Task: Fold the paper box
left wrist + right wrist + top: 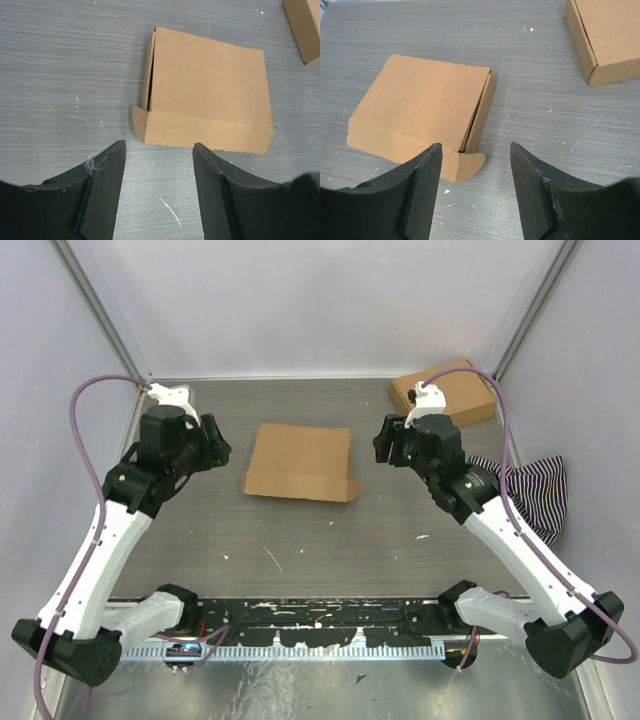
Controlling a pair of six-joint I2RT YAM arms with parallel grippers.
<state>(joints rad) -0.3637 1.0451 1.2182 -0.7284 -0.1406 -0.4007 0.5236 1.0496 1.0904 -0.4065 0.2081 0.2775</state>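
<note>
At the middle of the grey wood-grain table (pixel 200 530), the plain brown cardboard paper box (pixel 298 460) is seen lying flat with its panels closed over, between the two arms and touched by neither. A narrow front strip is seen folded along its near edge, and a small rounded tab (pixel 350 489) is left sticking out at the near corner on the right arm's side. In the right wrist view the same tab (pixel 471 165) is shown resting on the table, and a thin dark gap is visible where the side wall (pixel 481 117) is not fully tucked in. The left gripper (pixel 216 443) is held high above the table, off to the left of the box, its jaws spread apart with nothing between them. The right gripper (pixel 384 440) is held high above the table, off to the right of the box, likewise released and gripping nothing. A second, compact flat brown carton (pixel 446 390) is seen at the far right corner, well apart from the box. A black-and-white striped cloth (pixel 538 485) is seen bunched at the right edge, partly hidden behind the right arm.
</note>
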